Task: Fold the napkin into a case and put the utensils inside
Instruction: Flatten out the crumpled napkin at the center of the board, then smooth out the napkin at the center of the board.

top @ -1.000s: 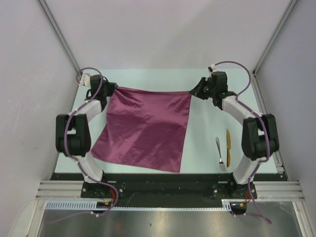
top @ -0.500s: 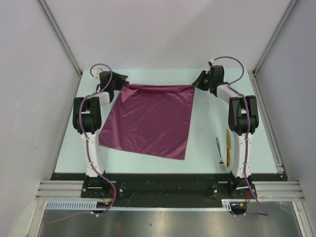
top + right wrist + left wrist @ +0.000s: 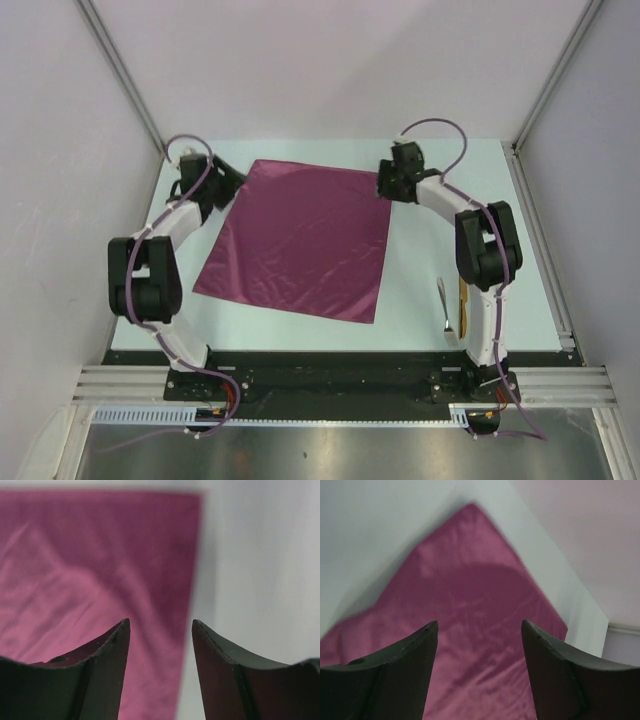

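The plum-magenta napkin lies spread flat on the pale table, one edge toward the back. My left gripper is at its far left edge, open, with the cloth below the parted fingers and nothing between them. At the far right corner is my right gripper, also open, over the napkin's right edge. The silver fork and the golden-yellow piece lie side by side to the right, the golden one partly hidden behind my right arm. No folded case shows.
Grey walls enclose the table on three sides, with metal rails along the left and right edges. The arm bases stand on a black bar at the near edge.
Both grippers have opened and let go of the napkin's far corners. The cloth has settled flat on the table. The left arm has drawn back and bent, and the right gripper has shifted slightly left.
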### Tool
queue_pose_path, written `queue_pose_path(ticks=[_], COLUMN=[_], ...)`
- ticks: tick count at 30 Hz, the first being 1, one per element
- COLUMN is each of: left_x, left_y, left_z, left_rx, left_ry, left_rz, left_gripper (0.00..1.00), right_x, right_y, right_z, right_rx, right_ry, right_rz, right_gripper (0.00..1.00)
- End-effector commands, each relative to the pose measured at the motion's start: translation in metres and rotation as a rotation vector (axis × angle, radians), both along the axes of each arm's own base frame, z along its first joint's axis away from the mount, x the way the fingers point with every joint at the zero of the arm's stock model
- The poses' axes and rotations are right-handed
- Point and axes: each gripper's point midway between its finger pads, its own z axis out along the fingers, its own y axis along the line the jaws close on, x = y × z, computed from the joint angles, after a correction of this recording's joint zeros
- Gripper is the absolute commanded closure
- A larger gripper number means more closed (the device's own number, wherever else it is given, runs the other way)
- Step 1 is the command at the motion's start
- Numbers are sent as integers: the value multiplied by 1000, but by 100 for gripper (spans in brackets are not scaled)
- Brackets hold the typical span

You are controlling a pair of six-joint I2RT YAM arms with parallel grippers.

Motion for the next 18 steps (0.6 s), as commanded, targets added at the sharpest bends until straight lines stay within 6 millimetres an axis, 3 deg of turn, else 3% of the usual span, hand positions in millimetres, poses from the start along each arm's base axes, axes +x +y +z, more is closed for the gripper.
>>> queue_pose_path(ticks=[1,2,3,6,8,11,15,16,18], left_x=[-78,-86,-94,-104,-103,-94,-86,-85,-79], left_y=[-22,-39,-47,-43,-42,-39,-36,-35,-31], left_z=[-66,-65,-61,-59,-43,-27,-10,-7,-1], left_rx=[-116,-120,-111,-48,-20,25,36,40,48], left_ry=[143,134,129,119,72,60,43,34,32], left_rz=[-46,-84,-102,-94,-110,-130,-140,-143,-143], left_gripper=[31,32,32,29,26,23,22,22,22], right_x=[-55,-69,-77,-94,-97,-104,-117,-127,-139], right_y=[76,95,100,114,114,100,71,56,39], right_z=[35,30,18,-6,-17,-37,-57,-68,-71], right_rx=[39,81,96,160,187,172,136,119,120], right_ry=[-41,-17,8,75,89,137,191,223,263], right_rz=[142,197,201,212,194,162,100,73,24], right_gripper=[43,46,47,54,61,70,71,71,71])
